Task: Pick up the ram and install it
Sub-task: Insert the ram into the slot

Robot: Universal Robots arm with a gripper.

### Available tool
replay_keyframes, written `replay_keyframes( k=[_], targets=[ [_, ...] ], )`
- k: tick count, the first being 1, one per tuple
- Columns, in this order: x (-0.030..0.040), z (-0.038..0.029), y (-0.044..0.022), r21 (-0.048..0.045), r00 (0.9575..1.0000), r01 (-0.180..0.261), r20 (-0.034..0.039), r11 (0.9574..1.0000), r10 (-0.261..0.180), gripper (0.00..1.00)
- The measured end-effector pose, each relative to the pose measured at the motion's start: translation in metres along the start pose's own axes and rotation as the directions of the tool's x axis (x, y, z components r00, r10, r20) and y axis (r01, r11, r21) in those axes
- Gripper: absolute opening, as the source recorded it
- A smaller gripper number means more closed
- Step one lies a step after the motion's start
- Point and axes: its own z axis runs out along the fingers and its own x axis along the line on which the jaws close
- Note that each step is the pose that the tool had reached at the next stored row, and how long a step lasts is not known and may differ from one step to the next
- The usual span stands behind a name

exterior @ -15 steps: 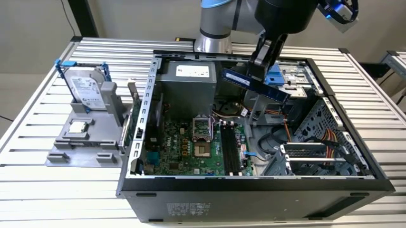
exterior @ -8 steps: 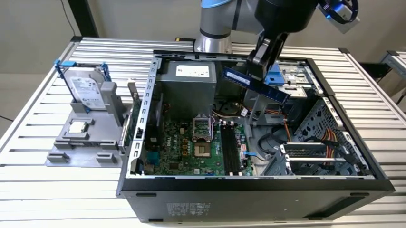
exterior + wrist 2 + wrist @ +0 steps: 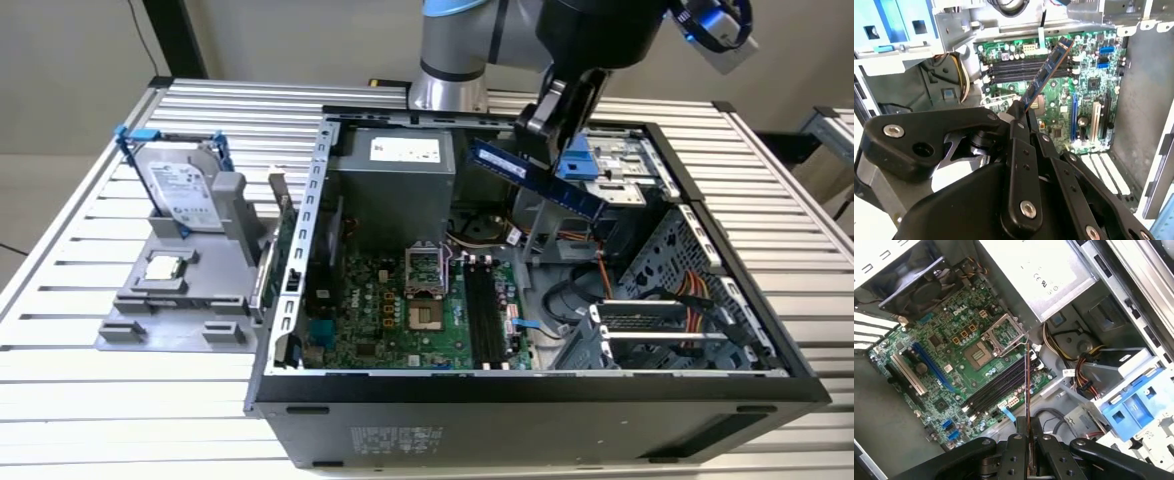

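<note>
Ram (image 3: 537, 176) is pinched edge-on in the end effector (image 3: 550, 128), fingers pressed together near the middle, the rest sticking out past the fingertips. It hangs tilted in the air above the open computer case (image 3: 747, 330), over the drive-cage side, clear of the motherboard (image 3: 400, 310). In both wrist views the stick (image 3: 1046, 75) (image 3: 1027, 385) points down toward the memory slots (image 3: 999, 385), which sit bare, just beside the open processor socket (image 3: 979, 354). On the exterior view's left, close beside the case, a hard drive (image 3: 180, 190) and a processor chip (image 3: 163, 266) sit in a grey holder (image 3: 174, 320) on the desk (image 3: 80, 400).
</note>
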Motion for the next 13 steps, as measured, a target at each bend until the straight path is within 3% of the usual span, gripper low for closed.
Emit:
replay_keyframes(
  k=[8,13],
  targets=[
    [0.0,0.0,0.0,0.0016,0.9981,-0.062,0.001,0.9981,0.062,0.0],
    [0.0,0.0,0.0,0.0028,0.9942,-0.107,0.0016,0.9942,0.107,0.0]
  ],
)
